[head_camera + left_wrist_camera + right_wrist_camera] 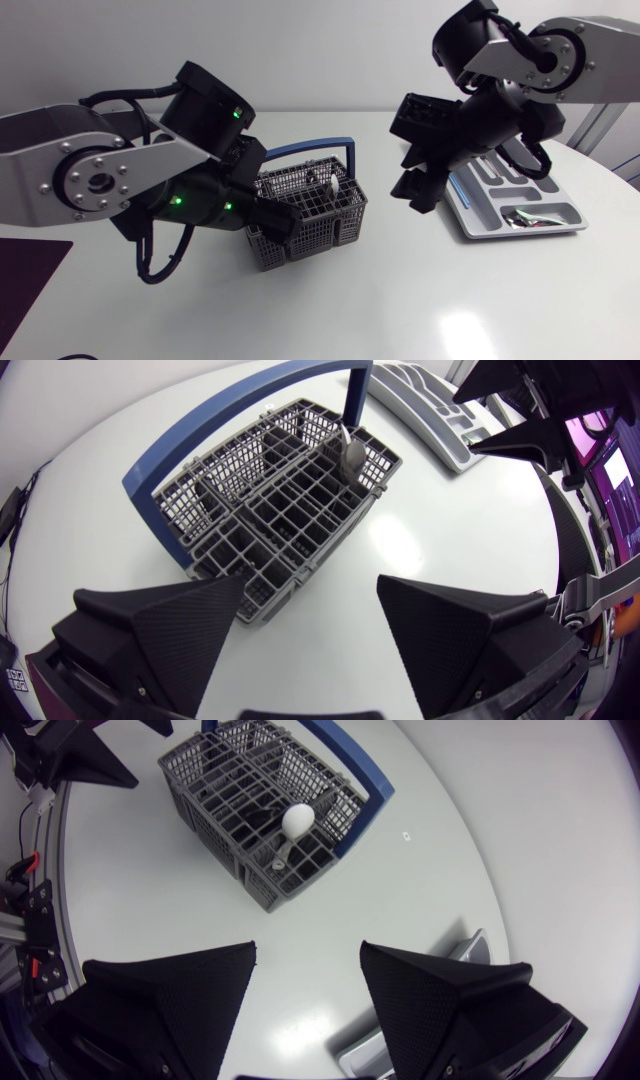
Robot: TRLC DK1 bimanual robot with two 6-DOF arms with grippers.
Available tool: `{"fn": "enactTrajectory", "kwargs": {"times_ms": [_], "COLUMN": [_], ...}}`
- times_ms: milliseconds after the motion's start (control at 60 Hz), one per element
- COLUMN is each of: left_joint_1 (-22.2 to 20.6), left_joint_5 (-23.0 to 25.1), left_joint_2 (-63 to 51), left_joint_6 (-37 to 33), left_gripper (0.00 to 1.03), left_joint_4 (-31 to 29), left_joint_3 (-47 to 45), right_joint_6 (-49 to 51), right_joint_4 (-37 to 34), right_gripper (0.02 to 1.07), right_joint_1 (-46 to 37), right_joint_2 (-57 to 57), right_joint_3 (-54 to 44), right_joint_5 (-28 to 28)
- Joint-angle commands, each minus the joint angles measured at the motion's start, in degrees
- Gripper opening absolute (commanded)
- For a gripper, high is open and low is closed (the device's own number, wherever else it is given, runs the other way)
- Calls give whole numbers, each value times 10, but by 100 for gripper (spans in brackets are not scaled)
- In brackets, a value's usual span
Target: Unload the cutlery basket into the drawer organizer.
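Matte black left gripper [310, 598] and right gripper [308, 958] gape empty; grey mesh basket [322, 236] holds a steel spoon [297, 821], grey organizer tray [472, 226] some cutlery [532, 221].

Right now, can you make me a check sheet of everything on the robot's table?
Surface: white table, glossy, with light reflections.
Job's things: grey cutlery basket with a blue handle, a spoon standing in it; drawer organizer apart from it, some cutlery lying in one end compartment.
Clutter: dark purple patch at the table's left edge; cannot tell what it is.
Grippers: left gripper open, empty, by the basket; right gripper open, empty, beside the organizer.
Cables: black cables looped under the left arm.
Surroundings: pale wall behind the table, lit purple screens off to the side.
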State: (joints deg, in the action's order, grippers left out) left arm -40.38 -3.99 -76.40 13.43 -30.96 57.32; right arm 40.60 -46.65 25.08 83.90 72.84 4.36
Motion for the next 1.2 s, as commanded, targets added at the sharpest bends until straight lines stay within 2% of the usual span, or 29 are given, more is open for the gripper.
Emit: {"fn": "enactTrajectory", "kwargs": {"times_ms": [0,450,533,633,717,800,817,917,1183], "left_joint_1": [7,18,18,18,18,18,18,18,18], "left_joint_5": [-5,-5,-5,-5,-5,-4,-4,-5,-4], "left_joint_2": [12,32,35,36,39,41,42,43,49], "left_joint_6": [-12,-46,-55,-57,-57,-57,-58,-58,-57], "left_gripper": [94,95,97,97,97,97,97,97,97], "left_joint_4": [3,11,11,11,11,11,12,14,23], "left_joint_3": [-19,-48,-53,-57,-58,-61,-63,-64,-77], "right_joint_6": [-61,-280,-330,-373,-439,-491,-506,-545,-670], "right_joint_4": [0,0,-5,-48,-65,-85,-87,-81,-23], "right_gripper": [78,78,78,78,88,91,97,102,102], "right_joint_1": [31,88,88,85,71,63,61,58,58], "right_joint_2": [-1,33,40,76,94,112,118,128,128], "right_joint_3": [19,68,78,107,114,126,129,130,108], "right_joint_5": [-8,-2,9,51,112,144,154,156,156]}}
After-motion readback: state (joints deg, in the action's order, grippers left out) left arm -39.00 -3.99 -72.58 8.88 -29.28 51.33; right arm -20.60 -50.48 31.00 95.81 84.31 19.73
